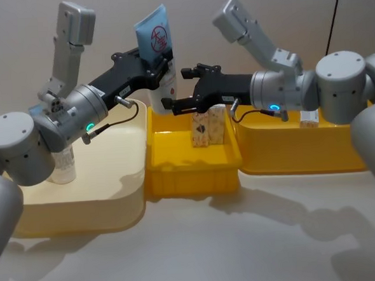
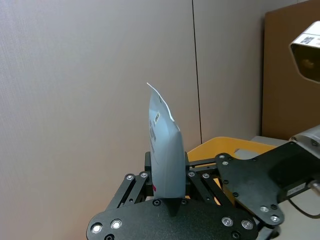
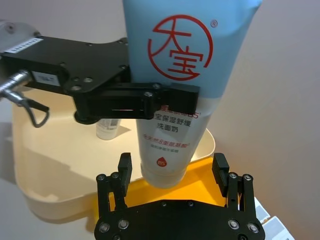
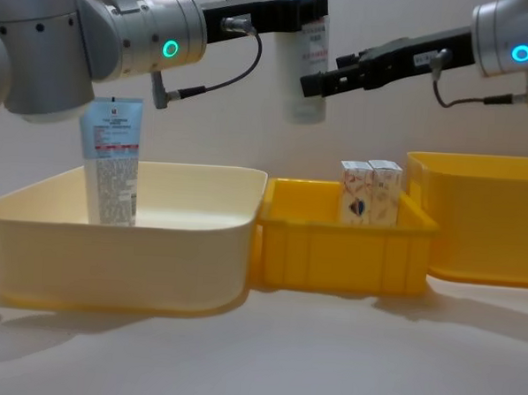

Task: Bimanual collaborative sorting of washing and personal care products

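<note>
A text-label tube (image 4: 111, 158) is stood upright at the left of the cream bin (image 4: 110, 265). The red-mark tube (image 1: 153, 34) is held aloft, cap down, clamped at mid-body by the left gripper (image 1: 156, 65), above the seam between the cream bin and the middle yellow bin (image 1: 189, 175). The right gripper (image 3: 172, 167) is spread open, and its fingers (image 3: 124, 167) are seen either side of that tube's cap end, apart from it. Two white cartons (image 1: 207, 126) are stood in the middle yellow bin. Another carton (image 1: 309, 118) is seen in the right yellow bin (image 1: 303, 159).
</note>
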### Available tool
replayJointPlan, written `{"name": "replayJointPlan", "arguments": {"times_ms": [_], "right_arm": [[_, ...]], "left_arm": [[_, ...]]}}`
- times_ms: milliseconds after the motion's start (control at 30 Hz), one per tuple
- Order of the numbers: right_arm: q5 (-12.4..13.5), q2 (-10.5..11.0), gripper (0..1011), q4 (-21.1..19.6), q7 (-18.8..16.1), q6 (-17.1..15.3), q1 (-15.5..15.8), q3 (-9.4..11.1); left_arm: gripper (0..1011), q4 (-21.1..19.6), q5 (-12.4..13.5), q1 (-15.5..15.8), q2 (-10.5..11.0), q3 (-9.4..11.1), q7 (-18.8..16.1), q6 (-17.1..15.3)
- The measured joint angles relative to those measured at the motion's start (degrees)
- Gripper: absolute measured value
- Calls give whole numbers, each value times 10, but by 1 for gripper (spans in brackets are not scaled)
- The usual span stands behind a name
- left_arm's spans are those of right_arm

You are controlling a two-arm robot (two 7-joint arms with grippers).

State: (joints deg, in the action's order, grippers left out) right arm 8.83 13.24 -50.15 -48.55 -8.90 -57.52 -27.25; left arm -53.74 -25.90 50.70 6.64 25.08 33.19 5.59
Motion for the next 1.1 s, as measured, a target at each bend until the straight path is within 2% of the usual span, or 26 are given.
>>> {"name": "replayJointPlan", "arguments": {"times_ms": [300,867,1100], "right_arm": [[-8,-15,1001,29,29,11,-10,-8],[-1,-33,1001,42,29,8,-20,-19],[0,-39,1001,47,40,10,-23,-22]], "left_arm": [[256,-2,1,-2,1,1,-2,-2],[255,0,1,-4,0,0,-4,-2],[257,1,1,-5,-1,-1,-4,-2]]}}
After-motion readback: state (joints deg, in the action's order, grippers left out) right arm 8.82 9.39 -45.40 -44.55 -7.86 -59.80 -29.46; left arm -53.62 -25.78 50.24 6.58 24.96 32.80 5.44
